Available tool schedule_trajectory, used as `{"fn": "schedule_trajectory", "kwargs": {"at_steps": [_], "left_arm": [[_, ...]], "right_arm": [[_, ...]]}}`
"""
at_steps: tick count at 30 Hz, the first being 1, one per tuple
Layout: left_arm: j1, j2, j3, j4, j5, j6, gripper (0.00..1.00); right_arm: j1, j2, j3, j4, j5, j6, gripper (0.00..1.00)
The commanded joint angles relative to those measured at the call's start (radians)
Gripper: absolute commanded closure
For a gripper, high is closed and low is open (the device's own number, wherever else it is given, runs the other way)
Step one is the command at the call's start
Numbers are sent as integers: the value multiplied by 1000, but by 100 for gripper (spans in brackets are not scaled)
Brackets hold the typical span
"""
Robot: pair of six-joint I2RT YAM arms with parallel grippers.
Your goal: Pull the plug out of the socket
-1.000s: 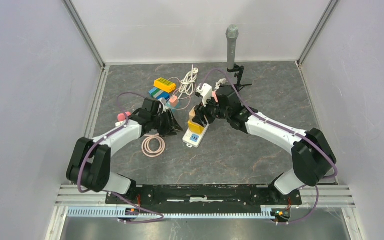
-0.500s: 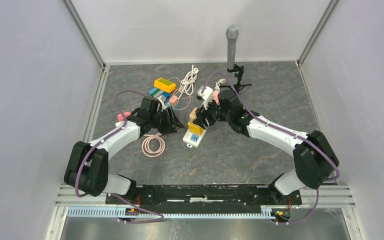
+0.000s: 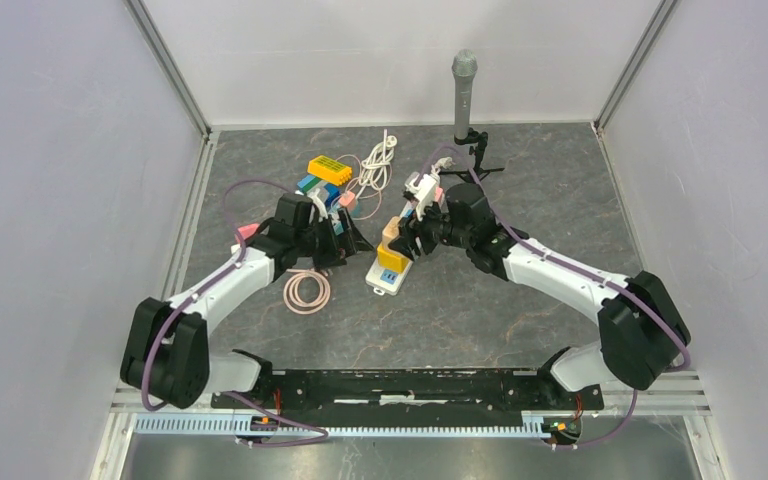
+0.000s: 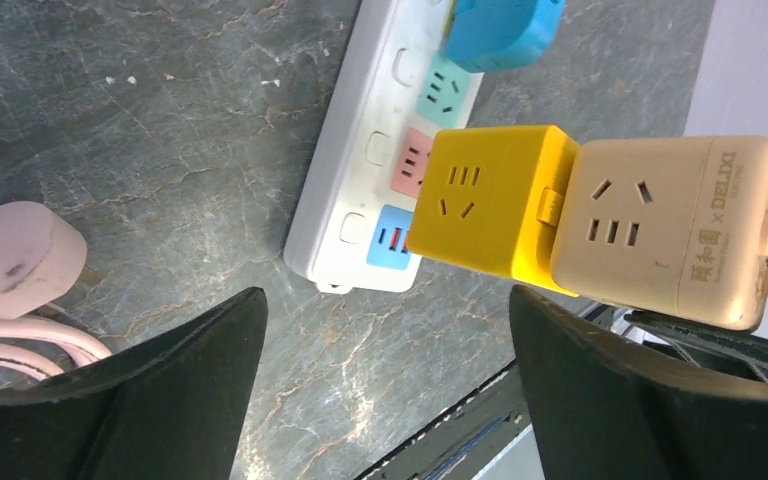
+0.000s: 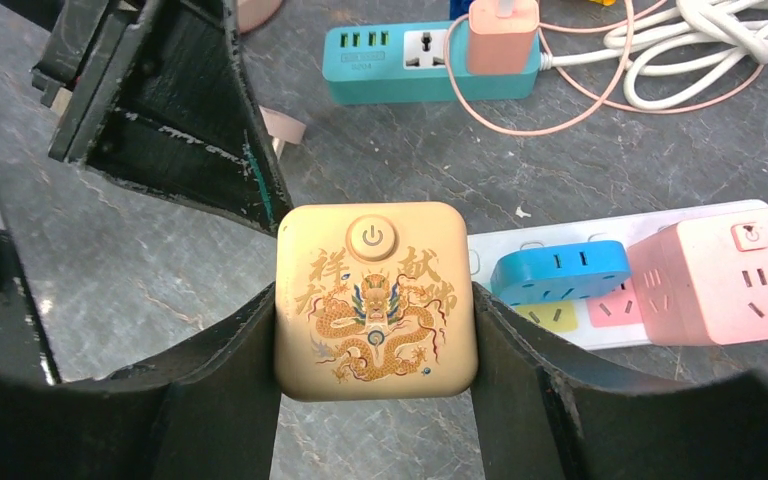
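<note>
**Right claw clenched on the beige plug**

The right claw (image 5: pixel 375 330) grasps the beige dragon-printed cube plug (image 5: pixel 375 290) by two sides. The plug is joined to the yellow cube socket (image 4: pixel 490 200) over the white power strip (image 4: pixel 360 150). The left claw (image 4: pixel 390 390) hangs released beside the strip's end — jaws wide, bare grey stone bench (image 4: pixel 110 120) between them, arm stretched low.

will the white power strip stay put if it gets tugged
Probably not: the power strip lies loose on the smooth table, so it would likely slide. It looks like stiff plastic, unlikely to bend. The blue cube and pink cube plugged into it may make it tippy.
</note>
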State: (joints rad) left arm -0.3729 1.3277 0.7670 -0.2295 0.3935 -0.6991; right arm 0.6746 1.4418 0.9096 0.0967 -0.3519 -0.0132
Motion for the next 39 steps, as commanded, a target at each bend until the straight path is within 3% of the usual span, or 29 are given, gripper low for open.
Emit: {"fn": "schedule_trajectory", "kwargs": {"at_steps": [1, 7, 12, 20, 28, 35, 39], "left_arm": [[-2, -101, -8, 23, -31, 78, 0], [-25, -282, -70, 49, -107, 198, 0], [-140, -374, -129, 161, -136, 383, 0], [-322, -261, -114, 225, -256, 507, 0], [-417, -188, -100, 276, -330, 542, 2], [-432, -204, -140, 343, -369, 500, 17], [-435, -195, -138, 333, -375, 503, 50]], "right_arm": [[-29, -65, 35, 100, -65, 113, 100], [-84, -60, 49, 61, -51, 372, 100], [-86, -47, 58, 24, -74, 520, 100], [-86, -65, 32, -1, -130, 602, 100], [-86, -90, 7, -9, -150, 640, 100], [-86, -95, -7, -18, -158, 657, 100], [-87, -102, -5, -20, -145, 660, 100]]}}
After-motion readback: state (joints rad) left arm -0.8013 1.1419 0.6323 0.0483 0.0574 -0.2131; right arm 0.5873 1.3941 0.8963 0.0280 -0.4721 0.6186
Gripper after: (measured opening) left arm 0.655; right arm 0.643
